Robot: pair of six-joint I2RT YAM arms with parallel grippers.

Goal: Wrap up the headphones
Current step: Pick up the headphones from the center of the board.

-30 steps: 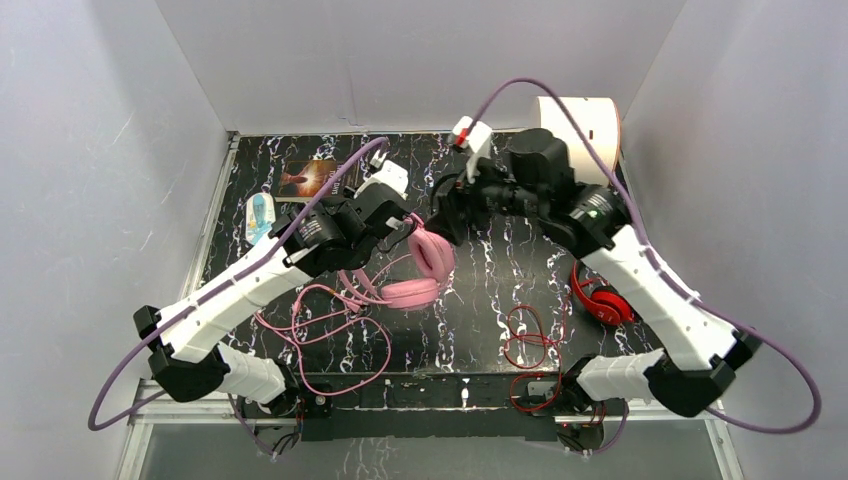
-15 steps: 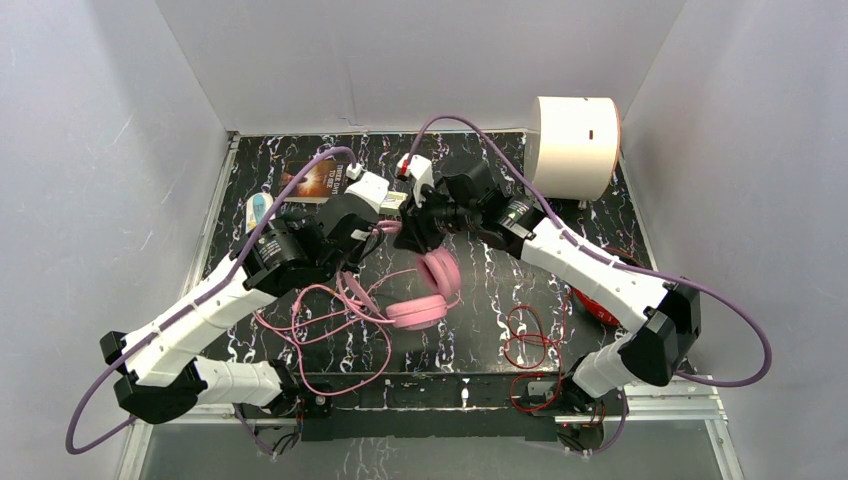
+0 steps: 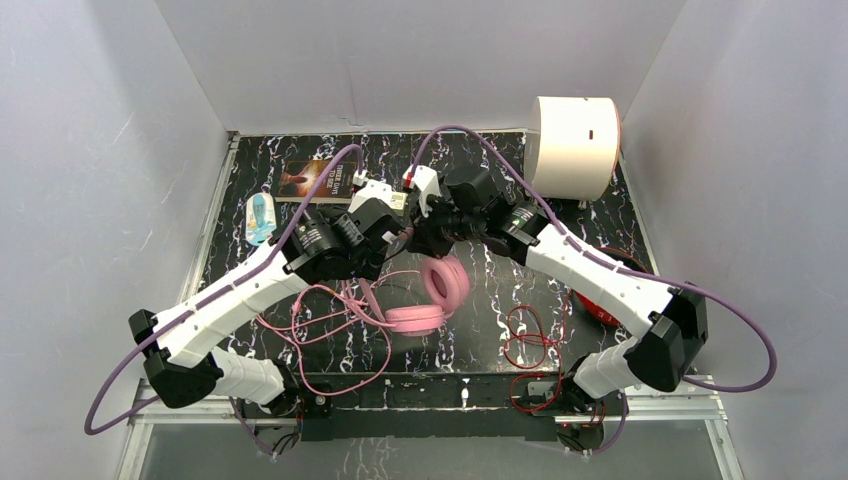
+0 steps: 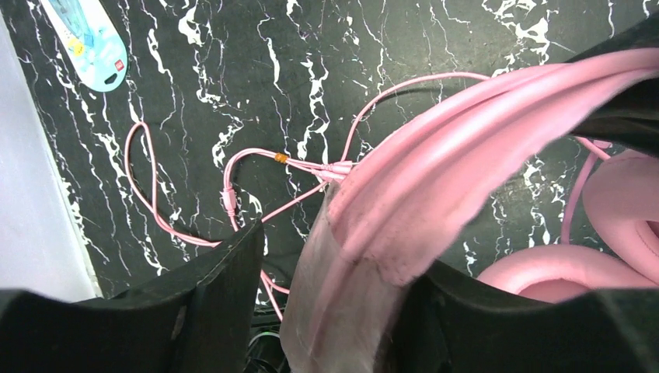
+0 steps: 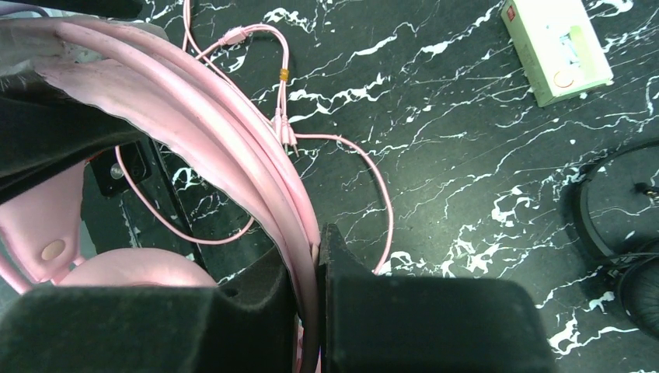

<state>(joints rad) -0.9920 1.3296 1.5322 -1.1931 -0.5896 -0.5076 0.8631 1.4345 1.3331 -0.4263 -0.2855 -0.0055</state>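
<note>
The pink headphones (image 3: 445, 280) hang above the table between both arms, ear cups down. My right gripper (image 3: 418, 238) (image 5: 311, 249) is shut on their pink headband (image 5: 233, 132). My left gripper (image 3: 393, 232) (image 4: 342, 256) stands open around the same headband (image 4: 435, 155), which leans on the right finger with a gap to the left one. The pink cable (image 3: 320, 320) lies in loose loops on the table under the left arm. The red headphones (image 3: 603, 303) lie at the right, partly hidden by the right arm, with their red cable (image 3: 525, 340) coiled near the front.
A white cylinder (image 3: 575, 145) stands at the back right. A book (image 3: 308, 180) and a blue packet (image 3: 259, 217) lie at the back left. A small white box (image 5: 556, 47) and a thin black band (image 5: 591, 217) show in the right wrist view.
My right gripper has closed on the pink headband. My left gripper, shut on it before, has opened. The ear cups have swung slightly to the right.
</note>
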